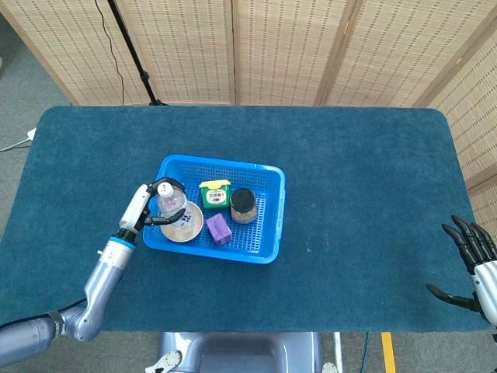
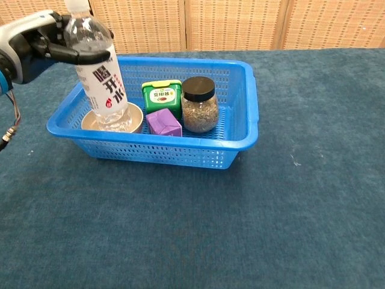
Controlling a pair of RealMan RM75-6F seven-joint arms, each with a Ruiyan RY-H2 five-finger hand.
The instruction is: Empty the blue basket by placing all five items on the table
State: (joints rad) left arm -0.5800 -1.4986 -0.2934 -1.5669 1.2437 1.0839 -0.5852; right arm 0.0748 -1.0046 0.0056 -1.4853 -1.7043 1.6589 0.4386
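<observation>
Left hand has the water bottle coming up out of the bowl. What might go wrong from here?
The left hand grips the water bottle near its top, so it may swing or slip. Its base sits barely above the bowl and could drag it. The blue basket wall is close; lift higher before moving sideways.

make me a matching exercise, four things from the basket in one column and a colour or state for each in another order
Things:
1. water bottle
2. glass jar
3. small box
4. square tin

Descriptions:
a. purple
b. green with a yellow rim
c. gripped by the left robot hand
d. black lid, speckled contents

Pairs: 1-c, 2-d, 3-a, 4-b
</observation>
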